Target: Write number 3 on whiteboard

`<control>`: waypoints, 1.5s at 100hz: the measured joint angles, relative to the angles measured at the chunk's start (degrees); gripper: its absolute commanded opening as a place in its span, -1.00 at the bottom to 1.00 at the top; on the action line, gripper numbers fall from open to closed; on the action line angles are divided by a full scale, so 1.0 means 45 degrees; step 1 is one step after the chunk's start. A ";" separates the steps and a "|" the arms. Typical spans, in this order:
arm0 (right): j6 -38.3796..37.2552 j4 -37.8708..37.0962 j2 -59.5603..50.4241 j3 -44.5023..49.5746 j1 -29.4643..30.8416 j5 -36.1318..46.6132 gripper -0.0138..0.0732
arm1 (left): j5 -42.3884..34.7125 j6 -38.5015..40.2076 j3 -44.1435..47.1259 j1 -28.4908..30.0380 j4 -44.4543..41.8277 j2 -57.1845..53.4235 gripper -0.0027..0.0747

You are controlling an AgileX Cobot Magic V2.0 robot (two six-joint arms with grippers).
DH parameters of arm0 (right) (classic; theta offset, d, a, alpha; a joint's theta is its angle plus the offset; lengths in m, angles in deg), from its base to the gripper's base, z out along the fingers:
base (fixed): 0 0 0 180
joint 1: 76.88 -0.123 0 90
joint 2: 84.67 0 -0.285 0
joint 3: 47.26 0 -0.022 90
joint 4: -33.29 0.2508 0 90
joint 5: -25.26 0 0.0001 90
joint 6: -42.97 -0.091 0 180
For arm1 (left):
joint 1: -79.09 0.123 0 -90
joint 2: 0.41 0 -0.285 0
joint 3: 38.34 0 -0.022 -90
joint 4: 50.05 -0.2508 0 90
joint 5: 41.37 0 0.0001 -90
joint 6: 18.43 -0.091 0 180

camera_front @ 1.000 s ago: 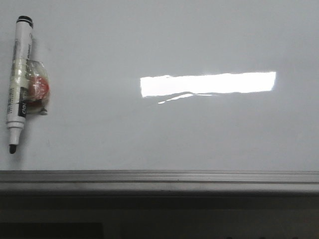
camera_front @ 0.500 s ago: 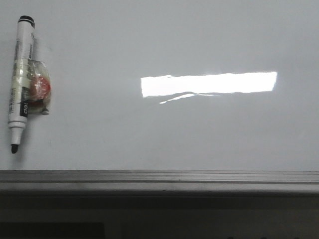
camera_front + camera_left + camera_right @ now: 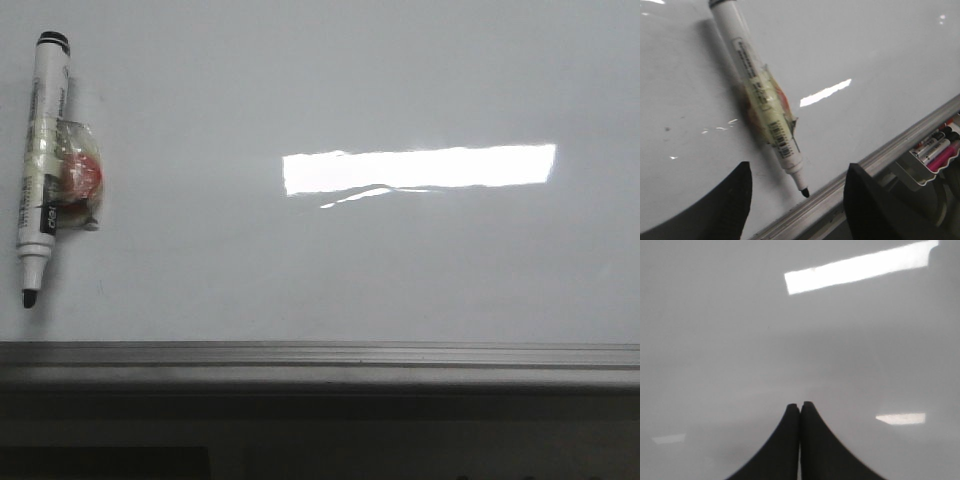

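The whiteboard (image 3: pixel 350 260) fills the front view, glossy white-grey with a bright rectangular glare and a grey bottom rail (image 3: pixel 320 355). No number 3 shows on it. A white marker (image 3: pixel 42 165) with a black uncapped tip pointing down sticks to the board at far left, with a taped red-and-clear lump at its middle. In the left wrist view the marker (image 3: pixel 757 95) lies ahead of my open left gripper (image 3: pixel 797 172), tip near the rail. My right gripper (image 3: pixel 800 406) is shut and empty, facing bare board (image 3: pixel 790 340). Neither gripper shows in the front view.
In the left wrist view a tray (image 3: pixel 935 150) with several coloured markers hangs below the rail (image 3: pixel 880 160). A dark strip runs under the rail in the front view.
The marker sits in the same place in the front view as one second ago. Nothing has changed.
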 measured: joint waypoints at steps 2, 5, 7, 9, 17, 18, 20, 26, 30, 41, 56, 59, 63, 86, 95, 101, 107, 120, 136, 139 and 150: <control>0.0000 0.0000 0.0000 0.0000 0.0000 0.0000 -0.81 | -0.0163 0.0000 0.0000 -0.0172 0.0008 0.0155 0.09; 0.0000 0.0000 0.0000 0.0000 0.0000 0.0000 -0.81 | -0.0404 0.0000 0.0000 -0.0443 0.0037 0.0363 0.09; 0.0000 0.0000 0.0000 0.0000 0.0000 0.0000 -0.81 | -0.0630 0.0000 0.0000 -0.0540 0.0061 0.0520 0.09; 0.0000 0.0000 0.0000 0.0000 0.0000 0.0000 -0.81 | -0.0889 0.0000 0.0000 -0.0678 0.0067 0.0679 0.09; 0.0000 0.0000 0.0000 0.0000 0.0000 0.0000 -0.81 | -0.1903 0.0000 0.0000 -0.1145 0.0217 0.1292 0.09; 0.0000 0.0000 0.0000 0.0000 0.0000 0.0000 -0.81 | -0.2067 0.0000 0.0000 -0.1179 0.0274 0.1409 0.09; 0.0000 0.0000 0.0000 0.0000 0.0000 0.0000 -0.81 | -0.2230 0.0000 0.0000 -0.1274 0.0338 0.1589 0.09; 0.0000 0.0000 0.0000 0.0000 0.0000 0.0000 -0.81 | -0.2761 -0.0005 0.0000 -0.1489 0.0604 0.2074 0.09; 0.0000 0.0000 0.0000 0.0000 0.0000 0.0000 -0.81 | -0.2947 -0.0005 0.0000 -0.1560 0.0758 0.2438 0.09; 0.0000 0.0000 0.0000 0.0000 0.0000 0.0000 -0.81 | -0.3387 -0.0005 0.0000 -0.1646 0.0899 0.3311 0.09; 0.0000 0.0000 0.0000 0.0000 0.0000 0.0000 -0.81 | -0.4037 0.0350 -0.0145 -0.1774 0.1442 0.3964 -0.03; 0.0000 0.0000 0.0000 0.0000 0.0000 0.0000 -0.81 | -0.4090 0.0384 -0.0204 -0.1795 0.1605 0.4062 -0.11; 0.0000 0.0000 0.0000 -0.0031 0.0000 0.0000 -0.81 | -0.4211 0.0441 -0.0235 -0.1795 0.1824 0.4176 -0.31; 0.0000 0.0000 0.0056 -0.0322 0.0000 -0.0246 -0.81 | -0.4464 0.0610 -0.0265 -0.1820 0.2192 0.4551 -0.98; 0.0000 0.0000 0.0423 -0.0627 -0.0049 -0.0681 -0.81 | -0.4464 0.0610 -0.0265 -0.1820 0.2147 0.4551 -0.98; 0.0000 0.0000 0.0806 -0.0809 -0.0203 -0.0988 -0.81 | -0.4441 0.0610 -0.0265 -0.1820 0.2020 0.4551 -0.98; 0.0000 0.0000 0.1322 -0.1007 -0.0556 -0.1238 -0.81 | -0.4290 0.0610 -0.0331 -0.1820 0.1509 0.4551 -0.98; 0.0255 0.0000 0.2248 -0.1380 -0.2086 -0.1056 -0.81 | -0.3624 0.0610 -0.0648 -0.1820 -0.0420 0.4636 -0.98; 0.1717 0.0000 0.3260 -0.2057 -0.4695 -0.0383 -0.81 | -0.2998 0.0610 -0.1302 -0.1873 -0.2349 0.4793 -0.98; 0.2159 0.0000 0.3525 -0.2191 -0.5319 -0.0271 -0.81 | -0.2994 0.0610 -0.1411 -0.1873 -0.2927 0.4793 -0.98; 0.2947 0.0000 0.4466 -0.2804 -0.7068 -0.0102 -0.78 | -0.2937 0.0610 -0.1700 -0.1873 -0.5069 0.4819 -0.98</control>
